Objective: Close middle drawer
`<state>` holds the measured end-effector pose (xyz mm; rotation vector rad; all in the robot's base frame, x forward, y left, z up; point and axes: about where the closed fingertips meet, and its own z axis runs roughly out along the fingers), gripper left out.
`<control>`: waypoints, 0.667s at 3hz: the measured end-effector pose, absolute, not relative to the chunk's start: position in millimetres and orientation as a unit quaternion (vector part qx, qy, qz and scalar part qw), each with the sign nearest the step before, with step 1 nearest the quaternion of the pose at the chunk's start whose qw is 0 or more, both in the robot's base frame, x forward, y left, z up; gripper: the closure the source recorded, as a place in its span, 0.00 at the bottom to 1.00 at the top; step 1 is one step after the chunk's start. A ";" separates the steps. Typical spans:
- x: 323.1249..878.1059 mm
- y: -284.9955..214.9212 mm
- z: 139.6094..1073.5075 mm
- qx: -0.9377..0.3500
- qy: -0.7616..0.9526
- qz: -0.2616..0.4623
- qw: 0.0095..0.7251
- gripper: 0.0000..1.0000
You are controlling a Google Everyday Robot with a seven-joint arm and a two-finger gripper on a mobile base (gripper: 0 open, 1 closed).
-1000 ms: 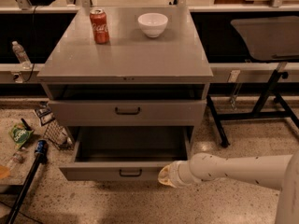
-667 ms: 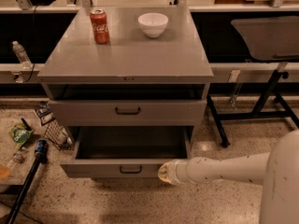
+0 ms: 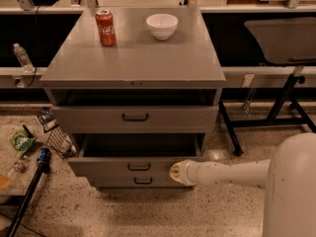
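Observation:
The grey cabinet (image 3: 133, 63) stands in the middle of the camera view. Its middle drawer (image 3: 113, 168) is pulled partly out, its inside dark and its low front bearing a small black bar handle (image 3: 139, 167). The top drawer (image 3: 89, 118) above it also stands a little out. The lowest drawer (image 3: 143, 181) shows just below the middle drawer's front. My gripper (image 3: 176, 173) is at the right end of the middle drawer's front panel, touching it, at the end of my white arm (image 3: 227, 174), which reaches in from the right.
A red soda can (image 3: 105, 27) and a white bowl (image 3: 162, 25) stand on the cabinet top. A black stand (image 3: 276, 110) is at the right. A water bottle (image 3: 22, 57), a green bag (image 3: 20, 142) and a blue-handled tool (image 3: 42, 158) lie at the left.
The middle drawer has slid further into the cabinet. My gripper has moved inward with its front panel.

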<state>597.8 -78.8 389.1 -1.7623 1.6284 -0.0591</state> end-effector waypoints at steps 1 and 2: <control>625.7 -86.3 386.0 -0.689 0.624 -0.038 0.367 1.00; 651.4 -92.9 380.5 -0.690 0.620 -0.049 0.371 1.00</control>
